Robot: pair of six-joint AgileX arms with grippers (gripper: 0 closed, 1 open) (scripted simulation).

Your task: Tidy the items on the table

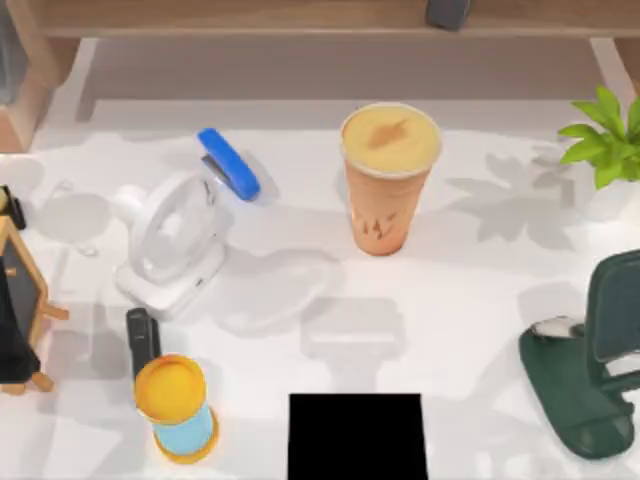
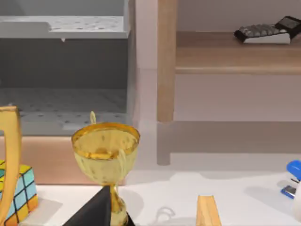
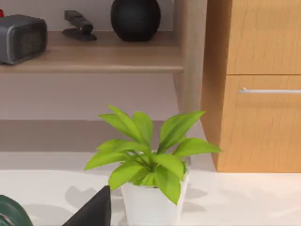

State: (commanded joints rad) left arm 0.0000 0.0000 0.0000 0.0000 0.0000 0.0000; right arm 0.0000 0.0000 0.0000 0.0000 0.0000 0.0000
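Can't tell whether either end effector is open or closed; just a dark finger tip pokes into the left wrist view (image 2: 96,212) beside a gold trophy (image 2: 106,153), and another into the right wrist view (image 3: 94,209) by a potted plant (image 3: 151,162). On the white desk (image 1: 470,330) the orange drink cup (image 1: 385,180) stands upright mid-desk, with a blue stapler (image 1: 228,163) and white fan (image 1: 172,240) to its left.
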